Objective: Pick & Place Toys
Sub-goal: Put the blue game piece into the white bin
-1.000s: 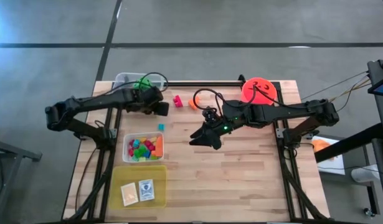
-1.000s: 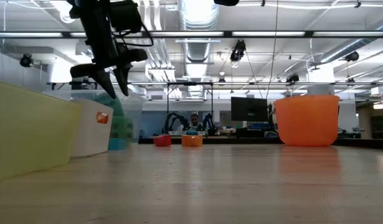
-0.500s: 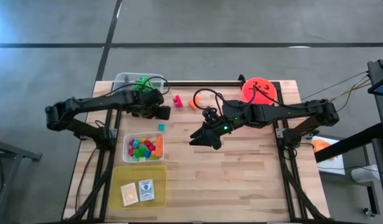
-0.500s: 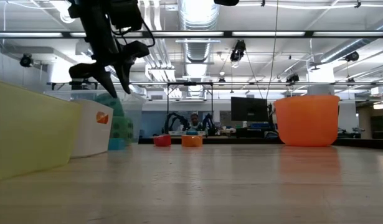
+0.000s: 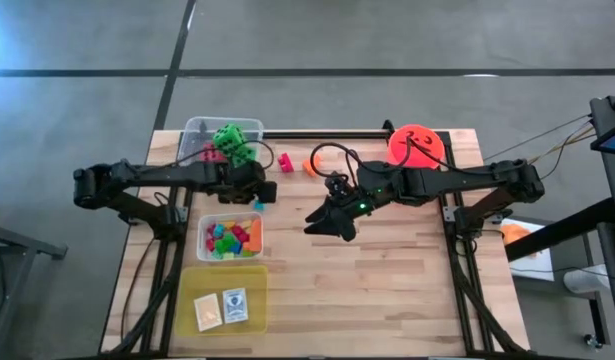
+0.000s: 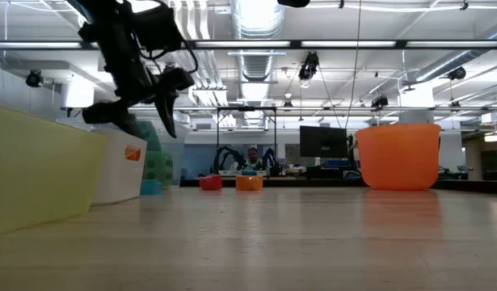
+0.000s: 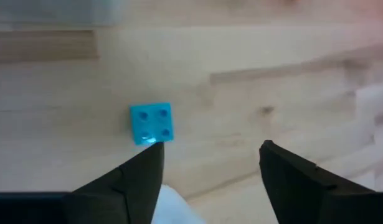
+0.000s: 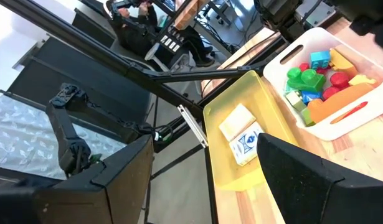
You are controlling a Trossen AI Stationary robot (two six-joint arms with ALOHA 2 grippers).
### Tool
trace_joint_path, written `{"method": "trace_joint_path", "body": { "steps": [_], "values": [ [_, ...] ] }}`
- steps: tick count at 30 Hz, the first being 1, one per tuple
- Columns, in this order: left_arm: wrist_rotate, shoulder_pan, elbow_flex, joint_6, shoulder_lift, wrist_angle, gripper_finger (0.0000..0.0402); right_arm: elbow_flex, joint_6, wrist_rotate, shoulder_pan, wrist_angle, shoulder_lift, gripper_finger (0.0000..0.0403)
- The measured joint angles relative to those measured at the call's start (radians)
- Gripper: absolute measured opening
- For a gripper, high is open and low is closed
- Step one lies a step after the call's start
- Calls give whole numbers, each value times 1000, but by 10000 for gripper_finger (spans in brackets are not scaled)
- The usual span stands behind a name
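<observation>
Toys are scattered on the desk point(image 5: 407, 280): a blue block point(image 7: 152, 122) is seen just beyond the left pincer point(image 7: 207, 163), whose jaws are parted and empty. The right pincer point(image 5: 327, 222), also spread and empty, is held mid-desk. Green dice point(image 5: 231, 141) are seen in the far-left tub point(image 5: 194, 128).

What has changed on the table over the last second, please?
The left tool drew back from the clear tub, leaving the green dice in it, and now hangs open above the blue block. The right tool stayed open at mid-table.
</observation>
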Motion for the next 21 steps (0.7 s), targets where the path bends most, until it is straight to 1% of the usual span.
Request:
{"method": "trace_joint_path", "body": {
  "steps": [5,9,17,21],
  "values": [
    [4,-2,-58,-12,0,49,265,0,0,0,0,0,0,281],
    [-1,-1,-84,-36,0,73,266,0,-1,0,0,0,0,281],
    [-29,-1,-115,-37,3,99,266,0,-7,-1,0,0,0,281],
    [-29,-5,-116,-3,50,111,266,0,-8,-1,0,0,0,281]
  ]
}}
